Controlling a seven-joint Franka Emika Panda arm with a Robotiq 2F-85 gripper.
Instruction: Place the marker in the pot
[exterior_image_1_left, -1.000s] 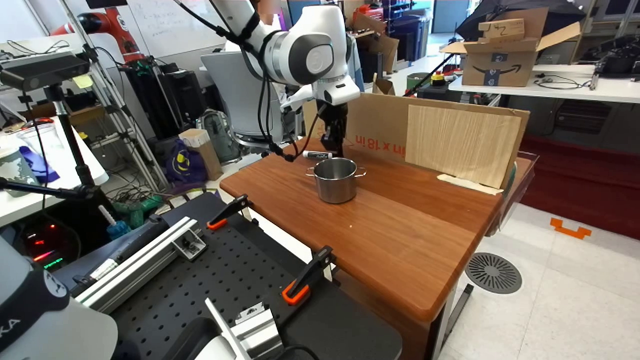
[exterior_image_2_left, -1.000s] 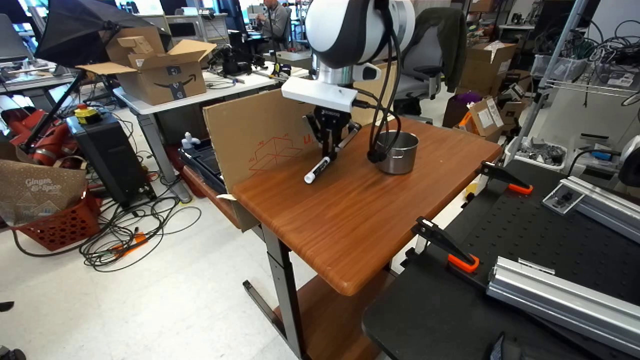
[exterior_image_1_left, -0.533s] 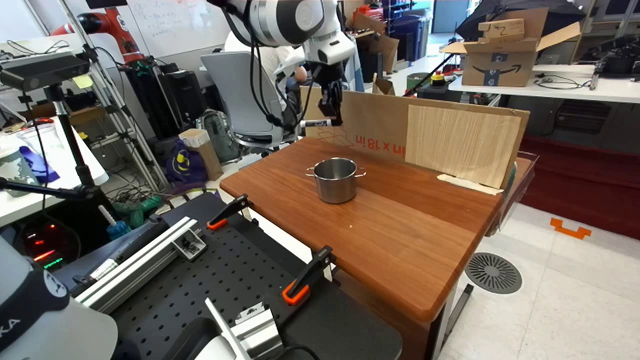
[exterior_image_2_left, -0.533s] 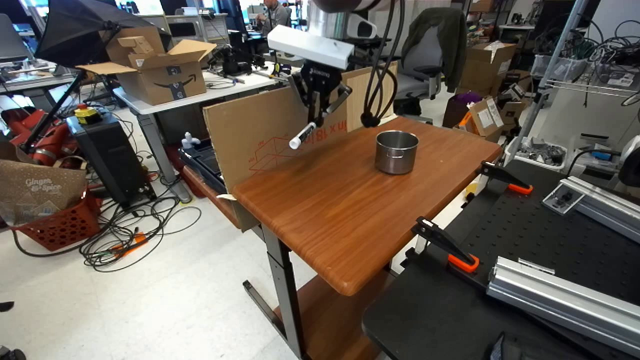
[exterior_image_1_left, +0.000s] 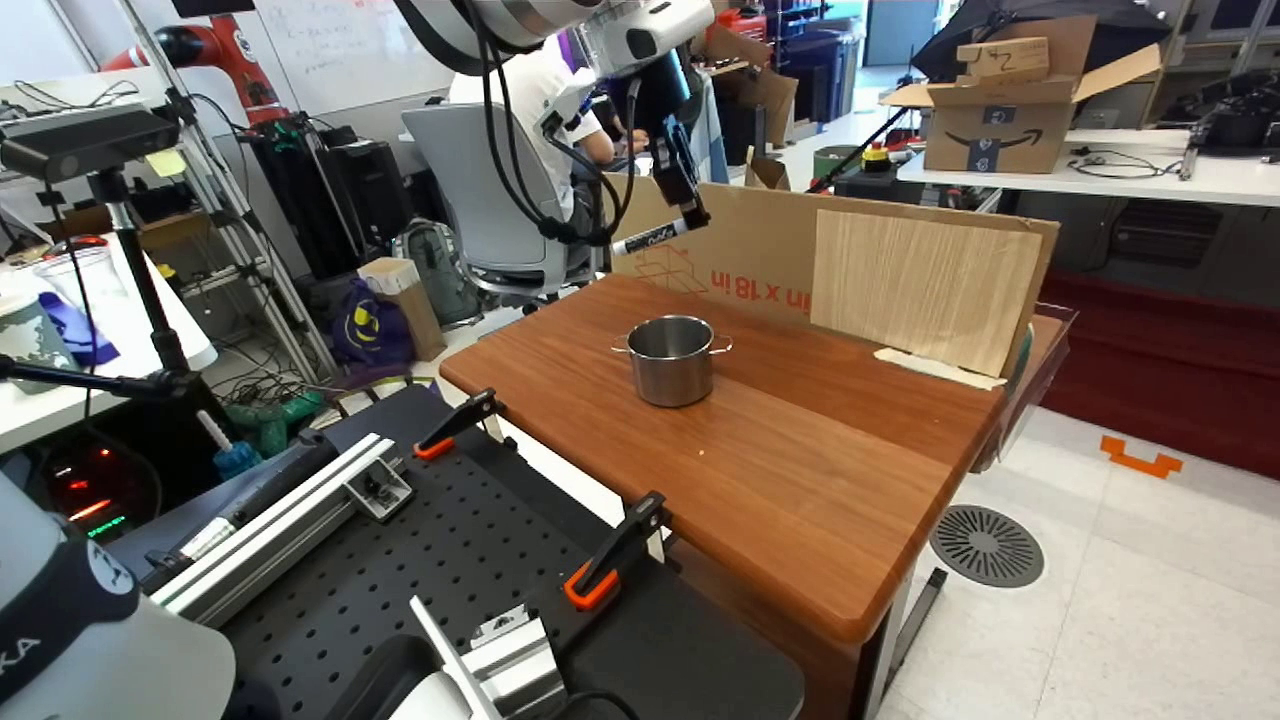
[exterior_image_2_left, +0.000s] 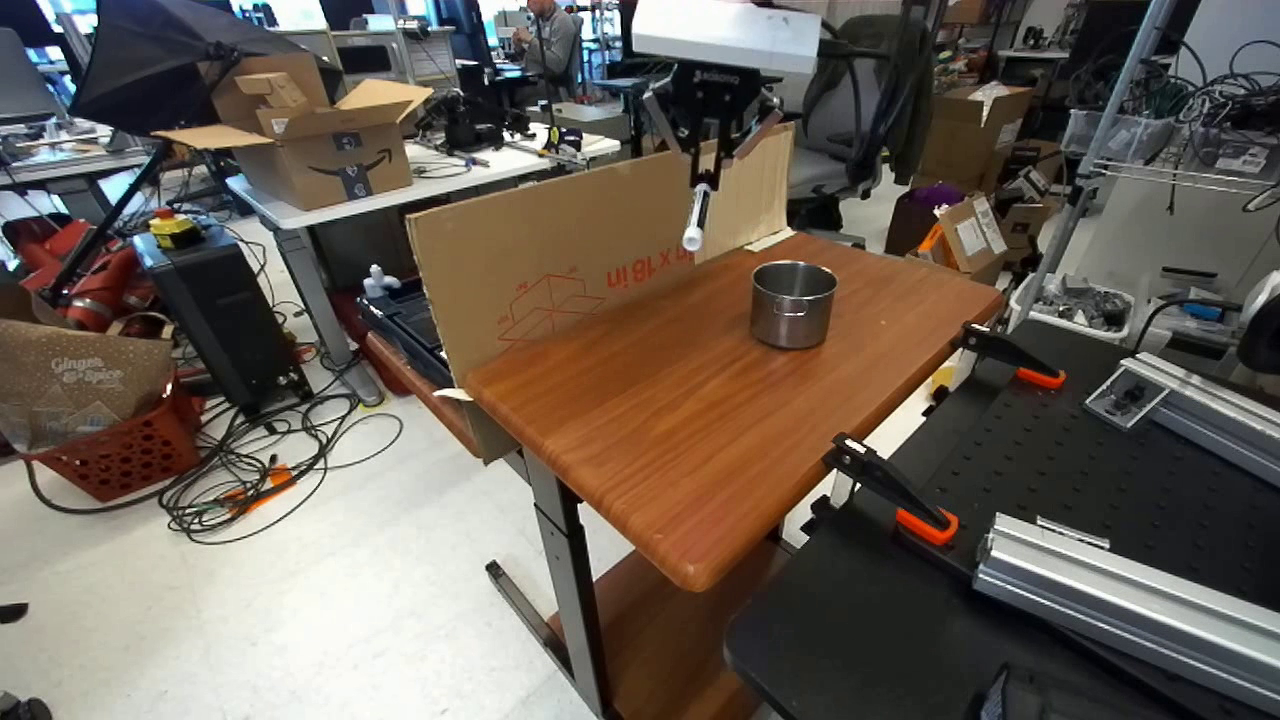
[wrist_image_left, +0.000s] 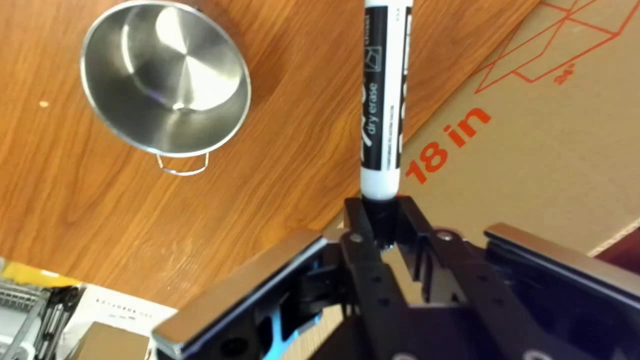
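Marker (wrist_image_left: 384, 100) pinched by one end in our almost-closed claw (wrist_image_left: 381, 214), we hold it high, presumably so its free end clears the pot (exterior_image_1_left: 672, 382).

"Where's the arm (exterior_image_1_left: 530, 20)?"
"At the top edge of an exterior view, left of centre. Its white wrist (exterior_image_1_left: 655, 30) is tilted, so the jaws slant down toward the right."
"And those jaws?"
"Clamped. In the wrist view they stand at the bottom, right of centre, 2 dark fingertips (wrist_image_left: 356, 220) pressed close together."
"The linkages (exterior_image_2_left: 757, 132)?"
"Splayed outward, both sides."
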